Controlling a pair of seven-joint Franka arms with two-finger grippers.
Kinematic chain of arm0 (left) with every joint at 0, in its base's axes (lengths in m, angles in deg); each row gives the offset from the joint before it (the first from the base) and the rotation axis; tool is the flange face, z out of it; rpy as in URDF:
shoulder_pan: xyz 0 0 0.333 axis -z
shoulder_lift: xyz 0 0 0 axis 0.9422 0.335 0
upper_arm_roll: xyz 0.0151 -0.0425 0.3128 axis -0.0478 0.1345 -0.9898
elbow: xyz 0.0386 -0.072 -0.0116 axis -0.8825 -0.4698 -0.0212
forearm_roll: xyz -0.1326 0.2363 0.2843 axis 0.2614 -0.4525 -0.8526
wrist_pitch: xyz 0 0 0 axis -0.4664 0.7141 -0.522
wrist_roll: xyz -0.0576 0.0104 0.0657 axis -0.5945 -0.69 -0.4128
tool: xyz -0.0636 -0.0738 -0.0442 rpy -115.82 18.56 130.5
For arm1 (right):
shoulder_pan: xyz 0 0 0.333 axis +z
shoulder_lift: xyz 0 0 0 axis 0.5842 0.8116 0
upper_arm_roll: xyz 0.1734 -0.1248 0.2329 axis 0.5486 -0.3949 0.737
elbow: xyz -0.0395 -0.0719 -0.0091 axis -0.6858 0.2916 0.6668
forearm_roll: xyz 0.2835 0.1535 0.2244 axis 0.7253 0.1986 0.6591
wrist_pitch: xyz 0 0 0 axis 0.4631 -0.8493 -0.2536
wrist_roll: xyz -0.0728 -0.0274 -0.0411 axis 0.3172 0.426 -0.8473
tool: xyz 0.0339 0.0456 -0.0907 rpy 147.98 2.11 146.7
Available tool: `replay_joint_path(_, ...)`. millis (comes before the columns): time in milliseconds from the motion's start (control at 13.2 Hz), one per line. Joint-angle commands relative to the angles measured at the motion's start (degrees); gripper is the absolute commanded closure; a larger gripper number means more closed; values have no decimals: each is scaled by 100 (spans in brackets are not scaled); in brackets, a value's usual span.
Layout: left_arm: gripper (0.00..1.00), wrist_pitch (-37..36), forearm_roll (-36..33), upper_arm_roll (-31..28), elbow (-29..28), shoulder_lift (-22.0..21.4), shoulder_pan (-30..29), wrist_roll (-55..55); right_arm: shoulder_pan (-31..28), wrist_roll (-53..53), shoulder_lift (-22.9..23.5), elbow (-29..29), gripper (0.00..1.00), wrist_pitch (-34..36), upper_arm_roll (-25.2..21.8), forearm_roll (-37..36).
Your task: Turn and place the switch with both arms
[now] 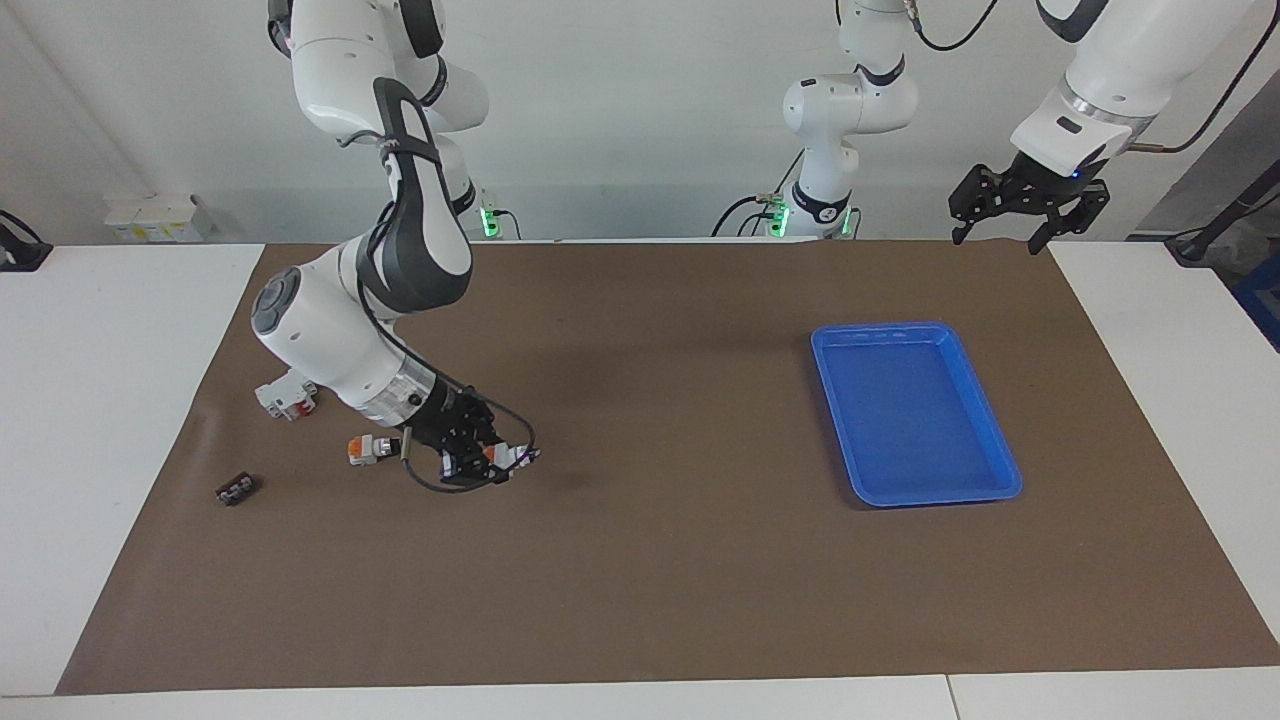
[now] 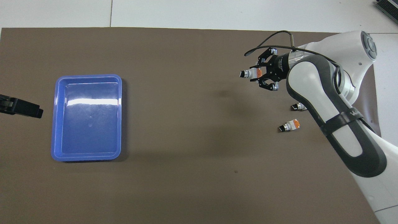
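No readable text, labels or numbers anywhere.

A plain white wall [image 1: 640,110] closes the scene at twelve o'clock in the facing view, evenly lit, with a soft grey shade along its foot. The white counter [image 1: 110,420] is made of flat panels, with seams visible near the six o'clock edge in the facing view. A large brown rectangular mat [image 1: 660,580] covers most of it, leaving bare white strips at three and nine o'clock. Light comes from above and casts soft, blurred shadows on the mat. At nine o'clock against the wall sits a small white boxy fitting [image 1: 155,217]. Green indicator lights [image 1: 489,220] glow at the wall's foot near twelve o'clock. Dark furniture [image 1: 1235,215] stands at three o'clock.
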Motion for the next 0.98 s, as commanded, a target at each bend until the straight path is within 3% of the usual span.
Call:
replay_joint_path(0,2,751,-98,39,-333,-181,386,1,-61,-71,-309,-75,100,132,302,656)
replay_joint_path(151,11,1096,-2,56,-527,-216,660,8,-61,-115,-362,-75,100,37,618,1131)
replay_joint_path(227,21,1175,321,65,-554,-234,661,26,-61,-123,-380,-14,100,19,741,1333)
replay_joint_path(378,24,1901,1453,57,-877,-312,634,35,-35,-115,-362,92,100,-25,987,1423)
replay_joint_path(680,26,2827,2466,74,-1274,-296,880,429,325,-9,-494,74,100,-60,1296,1746)
replay_joint_path(906,31,2943,3528,74,-1380,-155,881,1517,869,34,-521,-66,100,-1033,1296,2073)
